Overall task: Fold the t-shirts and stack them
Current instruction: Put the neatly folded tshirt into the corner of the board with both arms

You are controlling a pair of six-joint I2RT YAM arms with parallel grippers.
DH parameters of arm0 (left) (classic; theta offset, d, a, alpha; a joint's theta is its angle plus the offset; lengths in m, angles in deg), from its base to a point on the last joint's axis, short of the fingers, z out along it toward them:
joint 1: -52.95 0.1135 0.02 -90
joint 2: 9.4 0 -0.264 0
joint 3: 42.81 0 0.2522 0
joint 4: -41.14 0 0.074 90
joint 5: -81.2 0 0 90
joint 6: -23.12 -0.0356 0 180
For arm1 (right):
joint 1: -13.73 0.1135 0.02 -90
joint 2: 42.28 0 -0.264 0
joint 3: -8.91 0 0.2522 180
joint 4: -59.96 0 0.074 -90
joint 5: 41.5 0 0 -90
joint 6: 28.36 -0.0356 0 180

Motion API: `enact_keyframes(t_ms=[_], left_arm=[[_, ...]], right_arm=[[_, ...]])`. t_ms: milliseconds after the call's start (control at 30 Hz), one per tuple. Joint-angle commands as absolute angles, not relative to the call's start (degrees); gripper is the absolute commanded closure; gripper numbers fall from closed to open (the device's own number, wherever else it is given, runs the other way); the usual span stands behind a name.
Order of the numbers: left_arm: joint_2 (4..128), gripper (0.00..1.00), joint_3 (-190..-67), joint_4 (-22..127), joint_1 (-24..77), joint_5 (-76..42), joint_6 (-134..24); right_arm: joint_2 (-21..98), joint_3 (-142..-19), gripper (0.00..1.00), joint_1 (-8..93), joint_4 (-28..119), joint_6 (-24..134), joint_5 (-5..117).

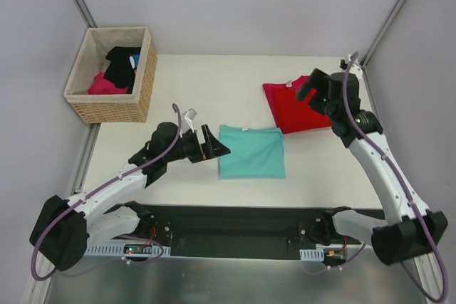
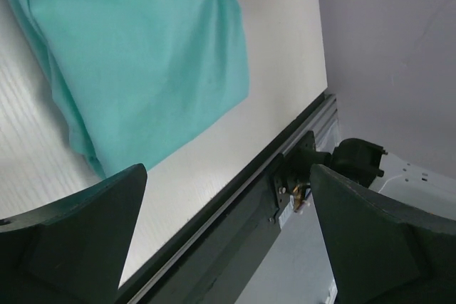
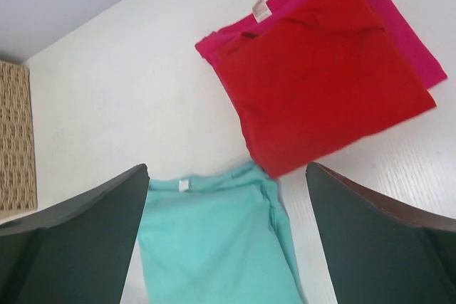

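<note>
White table (image 1: pixel 185 83), grey walls.

Top view: teal t-shirt (image 1: pixel 251 152) folded flat. Red t-shirt (image 1: pixel 293 108) folded, just off teal's far-right corner. Left gripper (image 1: pixel 217 149) at teal's left edge, jaws wide, empty. Right gripper (image 1: pixel 308 87) farther off same corner, above red, wide, empty.

Left wrist: teal edge lies ahead of fingers (image 2: pixel 71 247). Likely best to slide one finger under all layers before closing.

Right wrist: red lies beyond teal's collar. Lift flat, align edges when stacking.
</note>
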State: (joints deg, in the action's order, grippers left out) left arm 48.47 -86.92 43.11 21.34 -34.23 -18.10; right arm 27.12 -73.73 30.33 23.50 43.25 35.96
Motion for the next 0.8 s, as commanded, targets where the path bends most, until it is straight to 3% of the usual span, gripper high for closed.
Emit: enact_keyframes(t_ms=[0, 333, 767], left_arm=[[50.4, 0.01, -79.2, 35.4, 18.6, -31.3, -12.0], [55.5, 0.01, -68.7, 24.6, 18.0, -29.0, -8.8], [80.3, 0.01, -71.3, 3.3, 18.0, -33.9, -5.8]], right_arm=[[19.9, -65.5, 0.03, 31.9, 16.9, 45.8, 35.8], [10.0, -61.8, 0.03, 32.1, 14.1, 47.1, 34.9], [8.3, -60.3, 0.03, 32.2, 13.3, 48.2, 33.3]])
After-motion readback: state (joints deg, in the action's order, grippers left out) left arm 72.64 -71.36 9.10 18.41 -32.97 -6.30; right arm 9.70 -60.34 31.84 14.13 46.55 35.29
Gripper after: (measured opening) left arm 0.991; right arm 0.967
